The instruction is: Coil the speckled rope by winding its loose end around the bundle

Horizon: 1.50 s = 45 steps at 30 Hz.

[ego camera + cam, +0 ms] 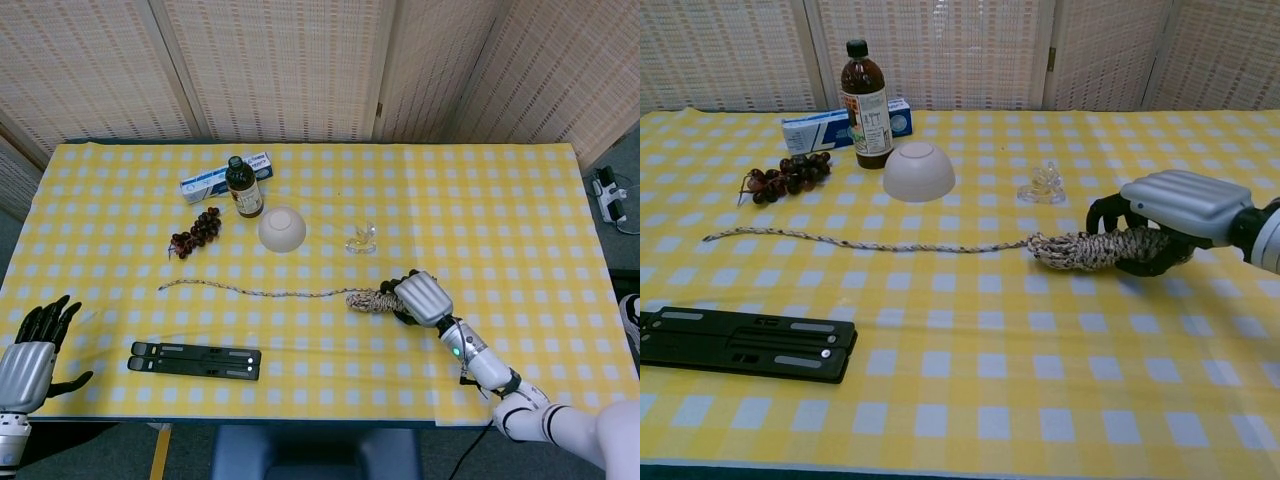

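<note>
The speckled rope's wound bundle (368, 300) (1080, 249) lies on the yellow checked table, right of centre. My right hand (420, 298) (1170, 218) grips the bundle's right end, fingers curled over it. The rope's loose tail (250, 291) (850, 241) runs straight leftward across the cloth to its free end (162, 287) (708, 238). My left hand (30, 352) hovers off the table's front left corner, fingers spread and holding nothing; it is absent from the chest view.
A black folded stand (194, 359) (740, 344) lies near the front edge below the tail. Behind the tail are grapes (196, 231) (788, 174), a brown bottle (243, 187) (865, 103), a blue-white box (205, 181), an overturned white bowl (283, 228) (918, 171) and a small clear glass piece (361, 239) (1042, 184).
</note>
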Each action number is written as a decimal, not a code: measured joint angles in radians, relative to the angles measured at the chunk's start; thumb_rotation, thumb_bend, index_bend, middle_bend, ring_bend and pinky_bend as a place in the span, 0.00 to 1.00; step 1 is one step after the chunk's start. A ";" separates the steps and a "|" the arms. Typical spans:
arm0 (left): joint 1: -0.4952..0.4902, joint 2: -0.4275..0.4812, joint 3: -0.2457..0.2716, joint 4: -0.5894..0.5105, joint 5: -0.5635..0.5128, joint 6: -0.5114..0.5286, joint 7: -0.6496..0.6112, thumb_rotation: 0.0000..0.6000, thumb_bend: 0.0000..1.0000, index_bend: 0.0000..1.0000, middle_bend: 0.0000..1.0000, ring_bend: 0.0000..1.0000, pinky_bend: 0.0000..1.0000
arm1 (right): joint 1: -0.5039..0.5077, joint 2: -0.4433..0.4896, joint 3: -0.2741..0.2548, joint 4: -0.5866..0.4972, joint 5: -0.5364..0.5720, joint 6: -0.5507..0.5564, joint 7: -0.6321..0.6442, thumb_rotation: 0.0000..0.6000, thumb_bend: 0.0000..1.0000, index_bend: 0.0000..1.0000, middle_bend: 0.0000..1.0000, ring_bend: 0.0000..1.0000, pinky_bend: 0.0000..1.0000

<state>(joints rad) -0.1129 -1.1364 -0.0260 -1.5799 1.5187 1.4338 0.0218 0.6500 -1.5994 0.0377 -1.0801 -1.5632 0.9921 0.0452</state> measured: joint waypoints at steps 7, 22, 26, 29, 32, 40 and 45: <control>-0.058 0.000 -0.019 0.001 0.047 -0.023 -0.011 1.00 0.14 0.17 0.12 0.13 0.04 | 0.012 0.022 -0.011 0.004 -0.044 0.047 0.078 1.00 0.47 0.75 0.58 0.65 0.47; -0.183 -0.022 -0.051 0.001 0.084 -0.118 -0.052 1.00 0.14 0.31 0.26 0.28 0.17 | 0.034 0.110 -0.039 -0.047 -0.152 0.193 0.307 1.00 0.47 0.79 0.60 0.66 0.47; -0.232 -0.043 -0.069 0.011 0.079 -0.165 -0.073 1.00 0.16 0.38 0.41 0.43 0.29 | 0.037 0.167 -0.036 -0.111 -0.152 0.198 0.287 1.00 0.47 0.79 0.60 0.66 0.47; -0.277 -0.068 -0.083 0.022 0.065 -0.222 -0.092 1.00 0.20 0.42 0.52 0.51 0.42 | 0.037 0.196 -0.034 -0.153 -0.144 0.191 0.266 1.00 0.47 0.79 0.60 0.66 0.47; -0.333 -0.111 -0.098 0.046 0.045 -0.288 -0.093 1.00 0.23 0.44 0.65 0.60 0.57 | 0.036 0.208 -0.032 -0.175 -0.129 0.182 0.248 1.00 0.47 0.79 0.60 0.66 0.47; -0.448 -0.254 -0.151 0.176 -0.053 -0.399 0.074 1.00 0.28 0.46 0.83 0.74 0.71 | 0.036 0.214 -0.023 -0.198 -0.107 0.162 0.214 1.00 0.47 0.79 0.60 0.66 0.47; -0.497 -0.339 -0.183 0.286 -0.176 -0.468 0.137 1.00 0.32 0.50 0.88 0.79 0.75 | 0.040 0.220 -0.016 -0.211 -0.093 0.146 0.195 1.00 0.47 0.79 0.60 0.66 0.47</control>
<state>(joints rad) -0.6097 -1.4751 -0.2087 -1.2939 1.3430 0.9656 0.1585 0.6897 -1.3793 0.0220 -1.2913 -1.6558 1.1378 0.2397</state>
